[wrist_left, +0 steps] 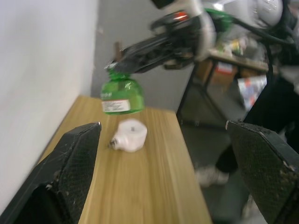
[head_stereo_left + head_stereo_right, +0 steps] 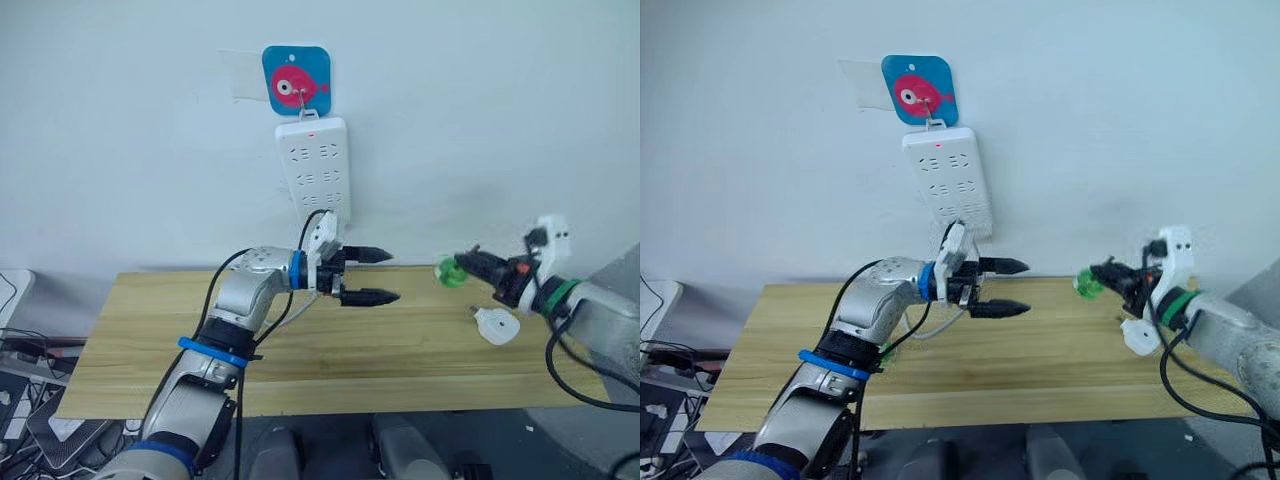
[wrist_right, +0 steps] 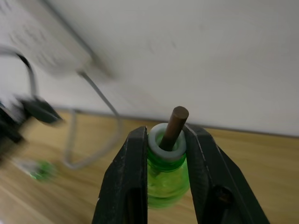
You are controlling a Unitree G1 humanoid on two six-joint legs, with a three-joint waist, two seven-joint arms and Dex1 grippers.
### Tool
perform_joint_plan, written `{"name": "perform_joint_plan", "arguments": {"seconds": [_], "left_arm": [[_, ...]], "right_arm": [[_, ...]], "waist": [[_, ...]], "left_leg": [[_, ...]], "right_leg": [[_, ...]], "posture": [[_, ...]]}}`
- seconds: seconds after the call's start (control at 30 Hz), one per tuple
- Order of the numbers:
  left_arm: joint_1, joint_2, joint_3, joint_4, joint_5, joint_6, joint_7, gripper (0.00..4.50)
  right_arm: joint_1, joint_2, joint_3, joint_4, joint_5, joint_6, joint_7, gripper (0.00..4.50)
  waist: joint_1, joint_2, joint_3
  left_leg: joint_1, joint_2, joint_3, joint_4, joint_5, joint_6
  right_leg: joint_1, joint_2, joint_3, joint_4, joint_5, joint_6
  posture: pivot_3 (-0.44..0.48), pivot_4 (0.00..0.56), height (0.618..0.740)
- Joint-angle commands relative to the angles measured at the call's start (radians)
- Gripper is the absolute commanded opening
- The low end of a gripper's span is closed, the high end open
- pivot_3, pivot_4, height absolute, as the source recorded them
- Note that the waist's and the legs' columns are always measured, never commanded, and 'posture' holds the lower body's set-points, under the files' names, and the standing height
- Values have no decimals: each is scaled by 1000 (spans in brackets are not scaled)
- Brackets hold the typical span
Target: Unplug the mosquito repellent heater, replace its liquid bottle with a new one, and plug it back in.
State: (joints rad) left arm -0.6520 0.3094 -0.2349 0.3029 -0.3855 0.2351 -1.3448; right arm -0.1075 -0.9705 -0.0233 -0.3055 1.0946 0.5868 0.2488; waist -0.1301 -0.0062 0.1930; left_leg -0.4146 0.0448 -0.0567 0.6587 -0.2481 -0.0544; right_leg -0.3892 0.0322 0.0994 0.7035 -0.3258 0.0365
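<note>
Your right gripper is pinching the green liquid bottle by its neck — the wrist view shows both fingers pressed against the white collar with the brown wick poking up between them. The bottle hangs in the air above the wooden table, near its far right corner, body pointing down toward the table.

The mosquito repellent heater lies on the table just below and slightly toward the near edge from that bottle, close to the right edge. It is unplugged and tipped on its side; the prongs point roughly toward the left arm in the left wrist view. Which way its round hole faces I can't tell.

Your left gripper is spread wide and empty, hovering over the middle of the far edge, under the white power strip on the wall. It is well apart from the heater; the right arm is much nearer, but it's busy.

The judgement: the bottle's long axis has to line up with the heater's opening, and the heater lies loose, so it probably needs holding — that's the left gripper's job. There's open table between the two arms. Watch the right edge; a nudge could push the heater off.
</note>
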Motion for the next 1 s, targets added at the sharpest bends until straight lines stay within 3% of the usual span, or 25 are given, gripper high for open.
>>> {"name": "perform_joint_plan", "arguments": {"seconds": [0.03,0.13,0.4,0.8,1.0], "left_arm": [[22,13,-24,16,39,-120,-74,4500],[45,28,-52,68,121,-265,-81,4500],[58,28,-31,103,167,-319,-25,4500],[78,43,-28,96,197,-343,36,4500],[85,44,-25,88,196,-342,43,4500]], "right_arm": [[-5,40,92,86,-339,-259,241,757],[-35,133,184,282,-582,-478,342,757],[-131,381,168,642,-779,-657,367,757],[-192,459,127,883,-919,-797,385,757],[-182,454,108,859,-930,-787,427,2797]], "waist": [[3,0,0],[12,-2,1],[46,-2,2],[56,-2,3],[56,-2,3]], "left_leg": [[0,0,0,0,0,0],[0,0,0,0,0,0],[0,0,0,3,0,0],[1,0,0,3,0,0],[3,-1,0,3,0,0]], "right_leg": [[0,0,0,0,0,0],[0,0,0,0,1,-1],[1,-1,1,1,4,-5],[1,-1,0,3,5,-5],[2,-1,1,7,5,-5]], "posture": [[-87,167,740],[-66,174,740],[-32,184,740],[-20,188,740],[-19,184,740]]}}
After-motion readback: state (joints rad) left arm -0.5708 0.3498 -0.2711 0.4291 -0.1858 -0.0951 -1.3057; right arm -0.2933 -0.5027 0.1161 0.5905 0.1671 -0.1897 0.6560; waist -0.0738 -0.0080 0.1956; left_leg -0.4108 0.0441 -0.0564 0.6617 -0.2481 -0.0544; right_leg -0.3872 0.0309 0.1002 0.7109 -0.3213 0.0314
